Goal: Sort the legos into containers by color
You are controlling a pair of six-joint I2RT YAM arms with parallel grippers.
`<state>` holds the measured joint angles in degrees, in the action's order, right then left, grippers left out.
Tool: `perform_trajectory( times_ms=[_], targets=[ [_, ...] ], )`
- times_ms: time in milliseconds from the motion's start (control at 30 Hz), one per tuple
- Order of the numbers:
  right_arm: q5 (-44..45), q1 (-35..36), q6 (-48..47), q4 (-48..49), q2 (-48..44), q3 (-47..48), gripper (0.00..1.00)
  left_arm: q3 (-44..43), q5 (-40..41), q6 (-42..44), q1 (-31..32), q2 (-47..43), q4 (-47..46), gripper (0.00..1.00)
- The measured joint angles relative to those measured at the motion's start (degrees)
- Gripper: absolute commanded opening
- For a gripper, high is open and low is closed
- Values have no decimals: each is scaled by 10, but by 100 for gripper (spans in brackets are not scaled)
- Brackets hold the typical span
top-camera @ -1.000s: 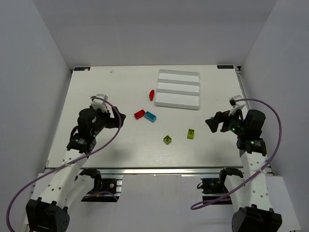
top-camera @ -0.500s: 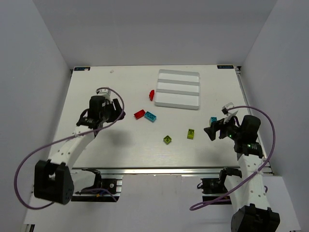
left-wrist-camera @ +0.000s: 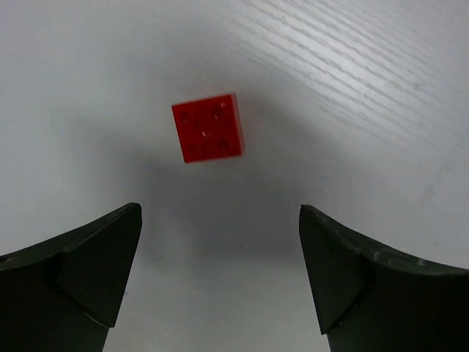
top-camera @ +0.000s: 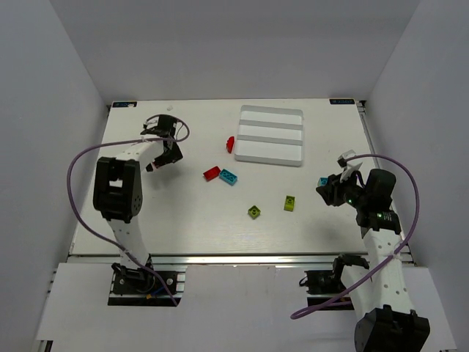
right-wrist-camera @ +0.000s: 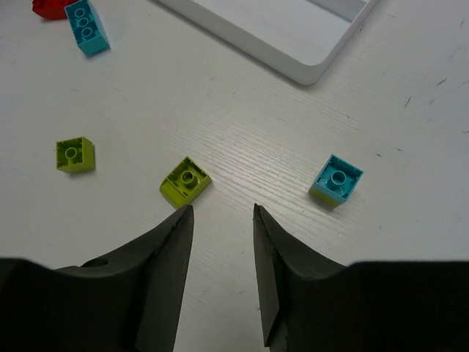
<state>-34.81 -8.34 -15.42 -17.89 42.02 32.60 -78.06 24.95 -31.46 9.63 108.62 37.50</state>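
Observation:
The white tray (top-camera: 272, 135) with three long compartments lies at the far middle of the table. One red lego (top-camera: 230, 144) leans at the tray's left edge. Another red lego (top-camera: 212, 172) touches a long cyan lego (top-camera: 229, 176). Two yellow-green legos (top-camera: 254, 211) (top-camera: 290, 202) lie nearer me. A small cyan lego (top-camera: 323, 181) sits just beyond my right gripper (top-camera: 322, 192). In the right wrist view this gripper (right-wrist-camera: 220, 209) is narrowly open with nothing between its fingers, near a yellow-green lego (right-wrist-camera: 185, 181). My left gripper (top-camera: 155, 163) (left-wrist-camera: 220, 213) stands wide open above a red lego (left-wrist-camera: 208, 128).
The left arm reaches across the far-left part of the table, with its purple cable (top-camera: 80, 158) looping beside it. The right arm stays near the table's right edge (top-camera: 366, 147). The tray's near corner (right-wrist-camera: 304, 73) shows in the right wrist view.
The left arm has lowered its gripper toward the table and its jaws are still wide open. The right gripper has dropped slightly toward me, its jaws have narrowed, and the small cyan lego now shows beside it.

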Motion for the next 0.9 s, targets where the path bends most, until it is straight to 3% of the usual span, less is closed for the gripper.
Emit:
perform_trajectory(
  times_ms=[167, 333, 367, 633, 867, 900],
  targets=[
    [4, 10, 0, -1, 0, 0, 44, -75, 27, 0, -21, 81, 34, 97],
    [12, 19, 0, -1, 0, 0, 44, -137, 20, 5, -41, 129, 49, 85],
    [15, 21, 0, -1, 0, 0, 44, -138, 13, 8, -45, 130, 49, 80],
    [36, 43, 0, -1, 4, 0, 44, -104, -41, 9, -63, 113, 12, 73],
    [49, 52, 0, -1, 8, 0, 44, -74, -90, 6, -65, 97, -22, 38],
    [49, 53, 0, -1, 9, 0, 44, -71, -94, 9, -65, 95, -24, 29]
  ],
)
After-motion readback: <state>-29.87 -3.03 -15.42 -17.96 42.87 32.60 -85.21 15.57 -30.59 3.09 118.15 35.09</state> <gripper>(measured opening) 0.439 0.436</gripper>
